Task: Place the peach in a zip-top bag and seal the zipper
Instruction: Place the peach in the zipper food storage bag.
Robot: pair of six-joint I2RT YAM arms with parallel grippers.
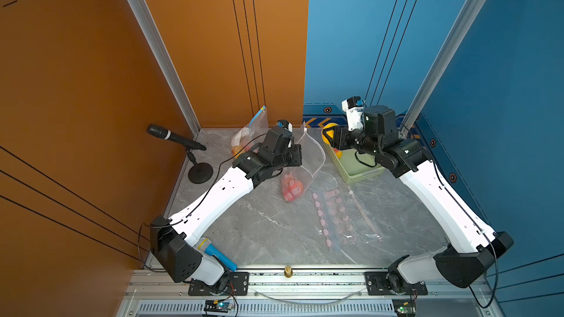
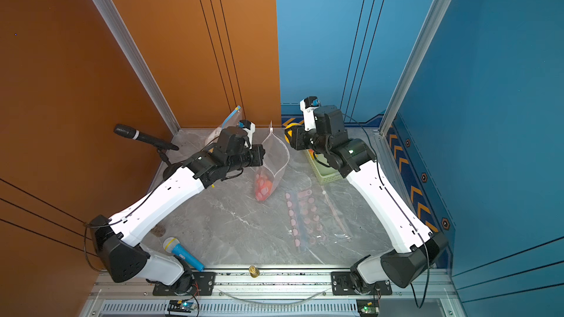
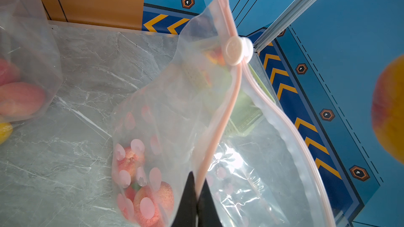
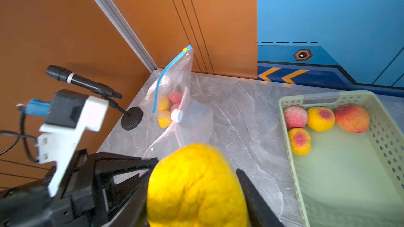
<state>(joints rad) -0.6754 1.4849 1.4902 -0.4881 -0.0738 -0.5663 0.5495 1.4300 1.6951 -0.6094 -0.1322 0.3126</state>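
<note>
The left claw point(image 3: 197, 184) is pressed together on the pink zipper rim of the zip-top bag point(image 3: 175, 105) and holds its mouth gaping above the desk point(image 1: 259, 230). A white slider point(image 3: 235, 50) sits at the zipper's far end and some fruit point(image 3: 150, 201) lies in the bottom. The right claw point(image 4: 195, 169) pinches the yellow peach point(image 4: 196, 188) in the air between the bag's mouth and the green basket point(image 4: 295, 164), seemingly by the basket's far left corner, though the top views leave that unclear.
</note>
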